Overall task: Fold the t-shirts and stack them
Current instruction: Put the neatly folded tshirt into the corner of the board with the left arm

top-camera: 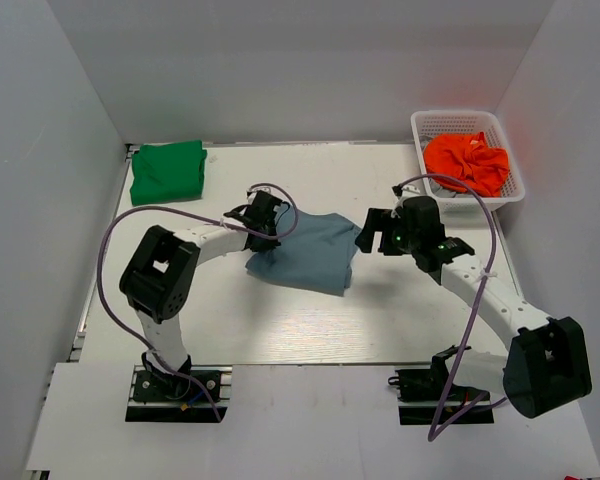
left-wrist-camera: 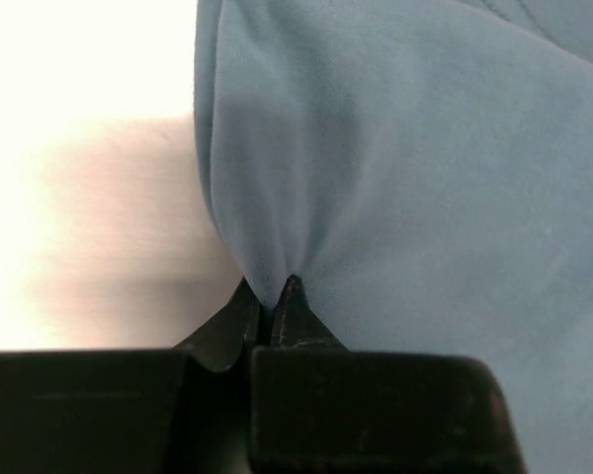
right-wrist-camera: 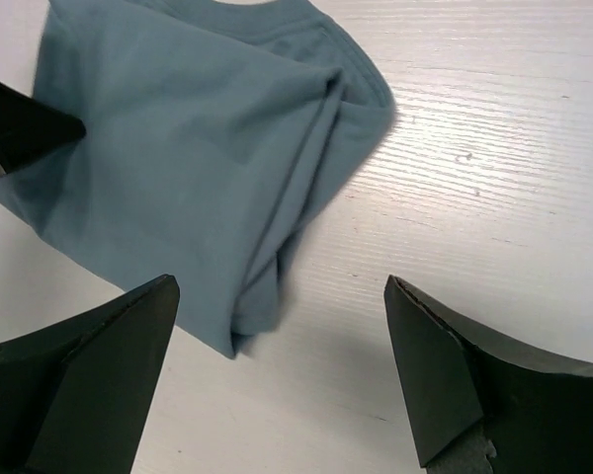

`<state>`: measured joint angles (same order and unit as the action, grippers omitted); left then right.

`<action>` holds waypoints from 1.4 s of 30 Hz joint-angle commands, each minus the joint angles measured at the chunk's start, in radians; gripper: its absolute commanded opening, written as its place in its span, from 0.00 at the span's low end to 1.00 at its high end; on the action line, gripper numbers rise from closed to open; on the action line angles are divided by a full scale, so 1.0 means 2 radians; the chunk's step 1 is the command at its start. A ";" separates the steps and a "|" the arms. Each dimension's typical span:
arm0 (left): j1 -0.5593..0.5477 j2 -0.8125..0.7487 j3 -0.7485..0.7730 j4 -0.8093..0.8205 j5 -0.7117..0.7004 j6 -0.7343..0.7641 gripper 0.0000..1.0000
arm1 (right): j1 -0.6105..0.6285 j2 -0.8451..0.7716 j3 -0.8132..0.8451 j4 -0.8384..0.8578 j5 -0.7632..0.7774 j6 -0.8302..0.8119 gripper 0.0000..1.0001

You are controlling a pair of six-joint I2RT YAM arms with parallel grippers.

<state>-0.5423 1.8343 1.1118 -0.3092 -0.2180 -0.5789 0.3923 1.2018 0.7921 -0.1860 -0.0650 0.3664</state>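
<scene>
The slate-blue t-shirt (top-camera: 310,252) lies partly folded in the middle of the table. My left gripper (top-camera: 272,222) is shut on its left edge; in the left wrist view the cloth (left-wrist-camera: 405,168) bunches into the closed fingertips (left-wrist-camera: 274,296). My right gripper (top-camera: 372,232) is open and empty just right of the shirt; in the right wrist view (right-wrist-camera: 282,291) its fingers straddle bare table beside the shirt's folded corner (right-wrist-camera: 198,178). The green t-shirt (top-camera: 167,171) lies folded at the back left corner.
A white basket (top-camera: 512,166) at the back right holds orange cloth (top-camera: 468,160). White walls enclose the table on three sides. Purple cables loop over both arms.
</scene>
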 commanded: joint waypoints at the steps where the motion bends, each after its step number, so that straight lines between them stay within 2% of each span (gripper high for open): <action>1: 0.013 0.011 0.044 -0.076 -0.096 0.033 0.00 | -0.004 -0.017 -0.005 0.000 0.027 -0.021 0.90; 2: 0.013 0.011 0.045 -0.076 -0.104 0.033 0.00 | -0.004 -0.017 -0.005 0.001 0.028 -0.022 0.90; 6: 0.039 0.011 0.129 -0.089 -0.162 0.076 0.00 | -0.011 -0.018 0.001 -0.009 0.058 -0.021 0.90; 14: 0.103 0.045 0.240 -0.074 -0.209 0.186 0.00 | -0.017 -0.022 0.001 -0.016 0.087 -0.018 0.90; 23: 0.168 0.072 0.295 0.034 -0.225 0.344 0.00 | -0.024 0.002 0.014 -0.018 0.095 -0.017 0.90; 26: 0.183 0.072 0.295 0.079 -0.206 0.386 0.00 | -0.025 0.010 0.018 -0.019 0.092 -0.015 0.90; 28: 0.191 0.072 0.310 0.084 -0.198 0.391 0.00 | -0.027 0.015 0.020 -0.020 0.091 -0.014 0.90; 34: 0.206 0.088 0.413 0.025 -0.161 0.386 0.00 | -0.026 0.027 0.033 -0.026 0.076 -0.014 0.90; 42: 0.217 0.092 0.464 0.003 -0.156 0.386 0.00 | -0.025 0.006 0.027 -0.027 0.073 -0.014 0.90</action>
<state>-0.1268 2.0476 1.9778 -0.2996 -0.5381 0.1841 0.3420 1.2533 0.8181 -0.2436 0.0868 0.3470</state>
